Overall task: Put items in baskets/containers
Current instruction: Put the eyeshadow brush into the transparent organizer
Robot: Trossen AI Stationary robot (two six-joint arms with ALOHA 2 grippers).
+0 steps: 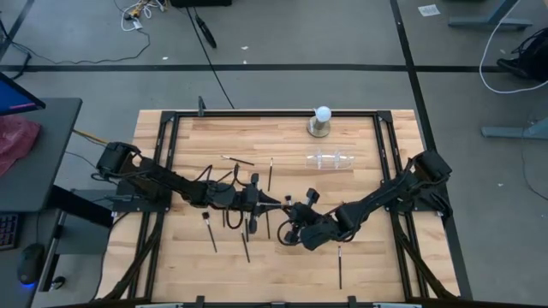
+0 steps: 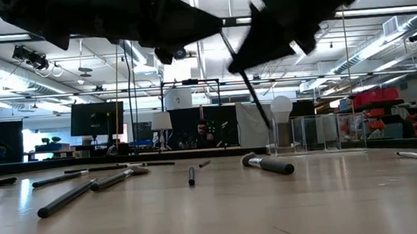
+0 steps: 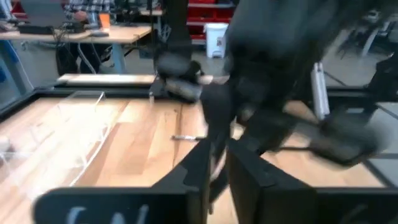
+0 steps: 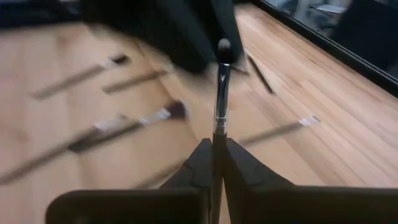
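Observation:
Above the table's middle my right gripper (image 4: 216, 144) is shut on a thin makeup brush (image 4: 219, 93) with a silver ferrule and a small dark tip. In the high view it (image 1: 291, 226) meets my left gripper (image 1: 276, 203) nose to nose. My left gripper (image 3: 216, 163) stands with a narrow gap between its fingers, right at the same brush. Several more brushes (image 1: 208, 229) (image 2: 269, 165) lie flat on the wood. The clear tray (image 1: 330, 160) (image 3: 74, 124) rests at the far right of the table. My right gripper pinches the brush's handle (image 4: 215, 132) between its two fingers, just behind the silver ferrule. The brush runs on along the fingers, tip toward the left gripper. It hangs slanted (image 2: 256, 98), lifted clear of the table. My left gripper: whether it touches the brush, I cannot tell.
A white ball on a grey round base (image 1: 322, 114) stands at the far edge, near the tray. Loose brushes lie left of centre (image 1: 246, 244) and one lies near the front right (image 1: 340, 265). A black frame (image 1: 257, 112) rims the table.

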